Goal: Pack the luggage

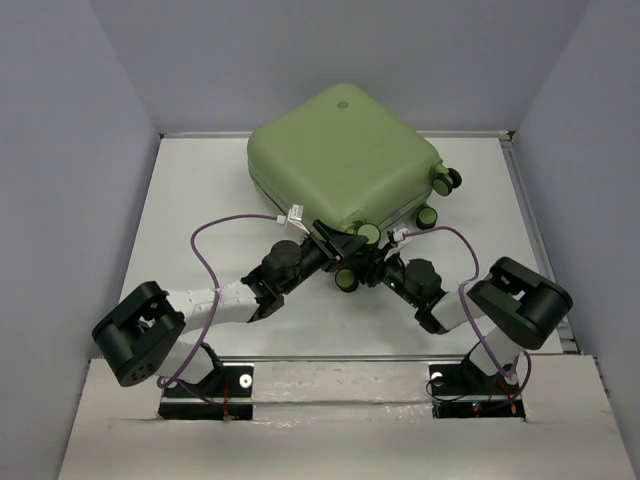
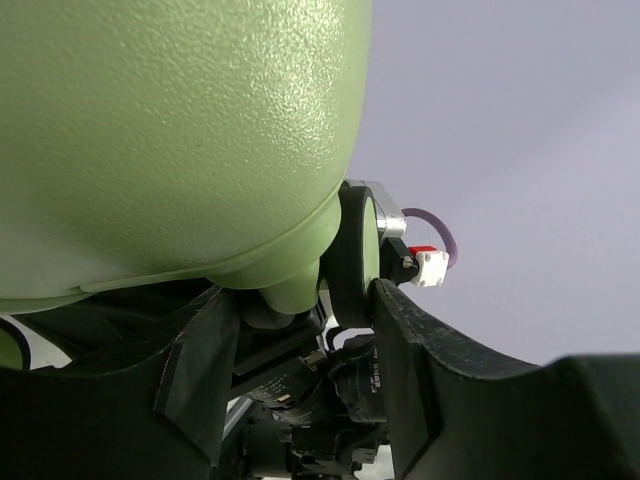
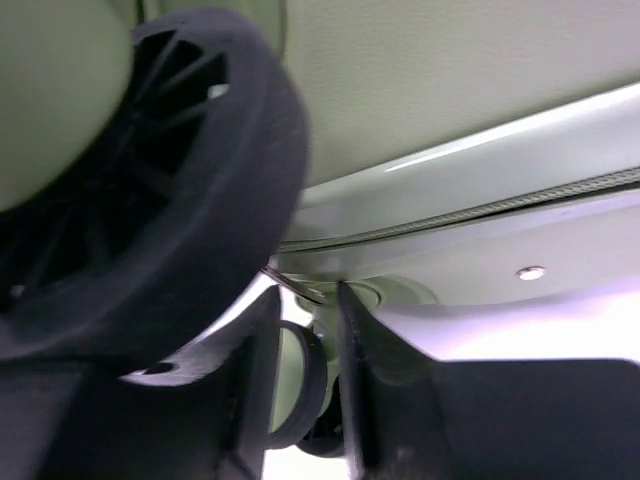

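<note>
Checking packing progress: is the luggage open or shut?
Shut: the luggage shows only green shell, halves together, no lining visible.

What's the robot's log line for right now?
luggage: pale sage-green hard-shell suitcase shut, on white table | left fingers: at its near wheeled corner | right fingers: beside black spoked wheel | grip: unclear

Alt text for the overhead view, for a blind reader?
A closed pale green suitcase lies on a white table. Reaching in from the near edge, the left tool and right tool meet at its wheeled near corner.
</note>
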Controlling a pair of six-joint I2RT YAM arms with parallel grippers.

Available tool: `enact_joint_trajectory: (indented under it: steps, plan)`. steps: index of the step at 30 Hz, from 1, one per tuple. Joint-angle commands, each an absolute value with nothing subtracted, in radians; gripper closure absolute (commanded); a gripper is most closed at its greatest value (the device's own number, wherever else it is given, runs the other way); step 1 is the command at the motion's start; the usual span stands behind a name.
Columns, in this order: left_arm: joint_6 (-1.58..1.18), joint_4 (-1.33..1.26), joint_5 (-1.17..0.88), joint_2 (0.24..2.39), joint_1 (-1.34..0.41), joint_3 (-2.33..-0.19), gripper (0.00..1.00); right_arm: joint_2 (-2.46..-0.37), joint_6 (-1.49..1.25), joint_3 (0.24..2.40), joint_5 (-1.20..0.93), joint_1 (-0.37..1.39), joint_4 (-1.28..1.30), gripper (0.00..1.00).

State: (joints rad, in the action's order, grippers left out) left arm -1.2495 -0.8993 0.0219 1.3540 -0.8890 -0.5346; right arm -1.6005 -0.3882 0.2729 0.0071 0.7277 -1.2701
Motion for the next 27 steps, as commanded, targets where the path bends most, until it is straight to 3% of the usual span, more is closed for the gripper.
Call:
enact_joint_trajectory:
  steps: [1,2,3,6,18,27]
  plan:
    - [-1.198,-1.043,0.005,1.319,-0.900,-0.571,0.86,-1.617,-0.380,0.336,0.009,0.733,-1.505,0.69]
    - [-1.198,-1.043,0.005,1.324,-0.900,-0.574,0.86,-1.621,-0.387,0.339,0.009,0.733,-1.509,0.70]
    - [-1.198,-1.043,0.005,1.324,-0.900,-0.577,0.86,-1.634,-0.390,0.342,0.009,0.733,-1.520,0.80]
    - [-1.195,-1.045,-0.034,1.331,-0.900,-0.589,0.87,-1.658,-0.429,0.328,0.020,0.755,-1.595,0.93]
    - [-1.186,-1.002,-0.147,1.378,-0.897,-0.731,0.88,-1.753,-0.417,0.336,0.169,1.060,-1.681,0.93]
    - [-1.206,-0.954,-0.186,1.370,-0.897,-0.779,0.90,-1.825,-0.359,0.480,0.252,1.210,-1.715,0.93]
